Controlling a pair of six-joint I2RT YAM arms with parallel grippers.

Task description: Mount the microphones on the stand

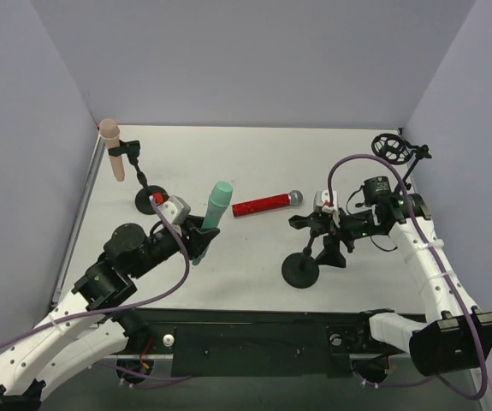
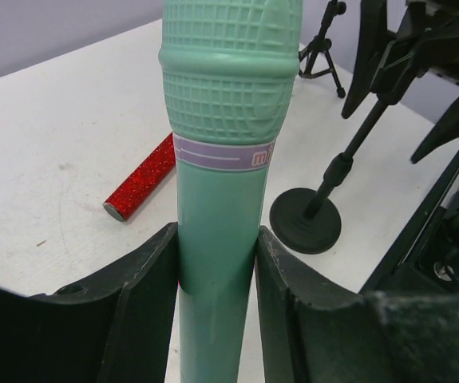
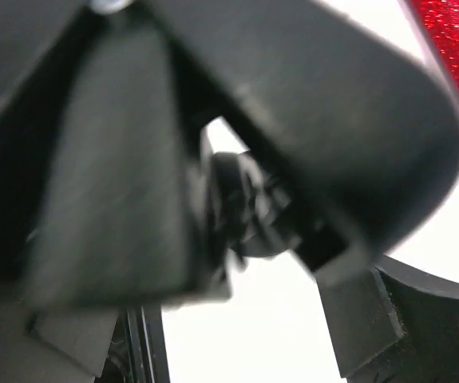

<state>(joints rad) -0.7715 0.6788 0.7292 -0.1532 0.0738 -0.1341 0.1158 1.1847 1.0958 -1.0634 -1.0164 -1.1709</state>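
Observation:
My left gripper (image 1: 201, 241) is shut on the handle of the mint green microphone (image 1: 217, 207), holding it upright above the table; the left wrist view shows both fingers (image 2: 145, 279) pressed on the handle (image 2: 221, 183). The pale pink microphone (image 1: 111, 147) sits in the clip of the far-left stand (image 1: 150, 199). The glittery red microphone (image 1: 267, 205) lies flat mid-table and also shows in the left wrist view (image 2: 143, 179). My right gripper (image 1: 335, 244) is closing around the clip on top of the middle stand (image 1: 300, 271). In the right wrist view (image 3: 237, 263) the blurred clip (image 3: 245, 207) fills the jaws.
A third stand with a round shock-mount ring (image 1: 393, 147) stands at the back right corner. The middle stand's round base (image 2: 305, 221) is close to the green microphone's right. Grey walls enclose the table on three sides.

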